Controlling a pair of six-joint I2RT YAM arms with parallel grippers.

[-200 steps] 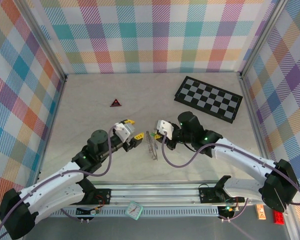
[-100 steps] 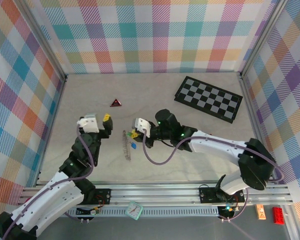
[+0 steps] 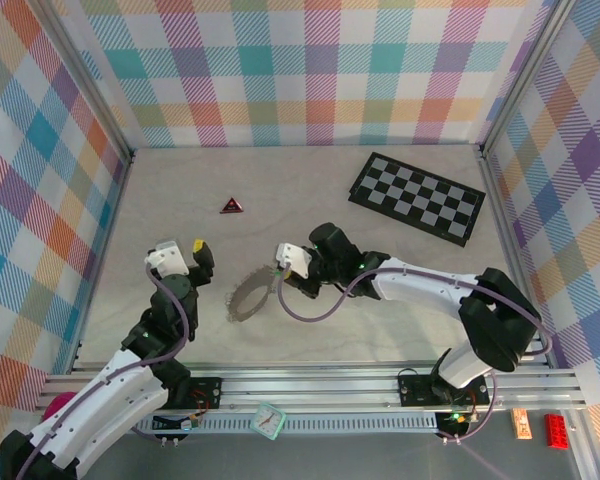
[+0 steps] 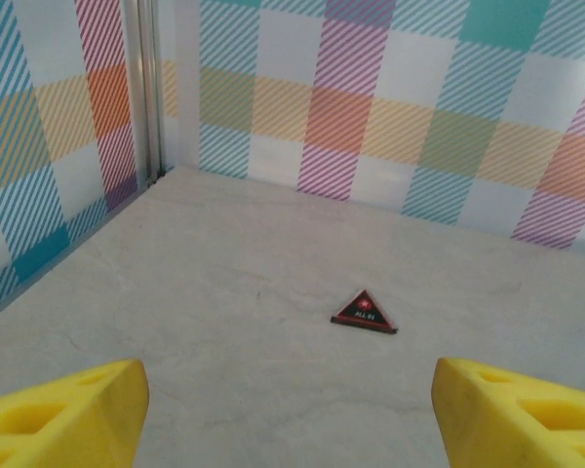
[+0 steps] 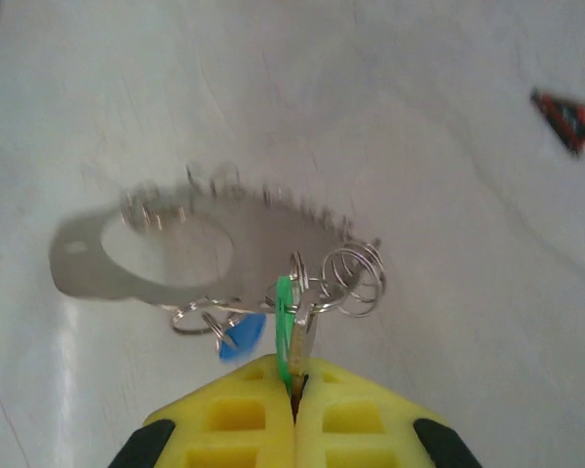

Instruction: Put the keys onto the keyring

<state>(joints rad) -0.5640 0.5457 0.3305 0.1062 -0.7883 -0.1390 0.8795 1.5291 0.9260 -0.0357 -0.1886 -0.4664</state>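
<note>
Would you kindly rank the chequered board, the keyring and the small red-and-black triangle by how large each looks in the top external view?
1. chequered board: clearly the largest.
2. keyring: noticeably smaller than the board.
3. red-and-black triangle: the smallest by far.
The board and triangle lie on the table and the keyring is held not far above it, so nearness to the camera hardly affects this ranking.

The table [image 3: 310, 190] lies bare between the red-and-black triangle [image 3: 231, 206] and the chequered board [image 3: 417, 197]. The keyring [image 3: 252, 291] and the right arm [image 3: 420, 287] obstruct the centre; checked walls [image 3: 310, 70] close three sides.
</note>
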